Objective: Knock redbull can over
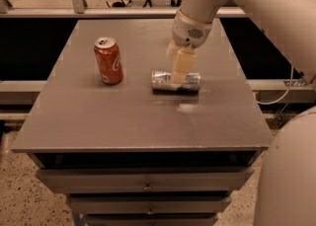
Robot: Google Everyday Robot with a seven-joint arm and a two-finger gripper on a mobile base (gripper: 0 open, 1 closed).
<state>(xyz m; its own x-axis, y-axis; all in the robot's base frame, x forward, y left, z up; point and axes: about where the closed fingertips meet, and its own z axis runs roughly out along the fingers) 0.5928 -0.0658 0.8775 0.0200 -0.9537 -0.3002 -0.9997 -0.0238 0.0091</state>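
Since the redbull can lay on its side a little right of the table's middle, it was entered as down, not upright — a judgement made from its pose alone.

Long axis: it ran left to right across the table, one end turned toward the left side and the other toward the right. Which end was the top could not be told.

Gripper: it hung directly over the middle of the can, coming down from the far side. In this view its tip overlapped the can's upper flank. Whether it touched the can or stood just above it could not be told, but the gripper was open. Nothing appeared to be lifted.

Arm: white, it entered from the far right and dropped steeply to the gripper.

Governing relation: the can lay straight below the gripper and slightly nearer, with its length set crosswise to the arm's reach. By that reading, a push along the near-far line would probably roll it, and a push left or right would slide it endwise.

Cola can: it stood upright on the left half of the table, well apart from both gripper and redbull can.

Assessment: the task looked done. The next move probably called for a clean lift up and back toward the far side, since a drag could set the can rolling toward the near edge above the drawers.
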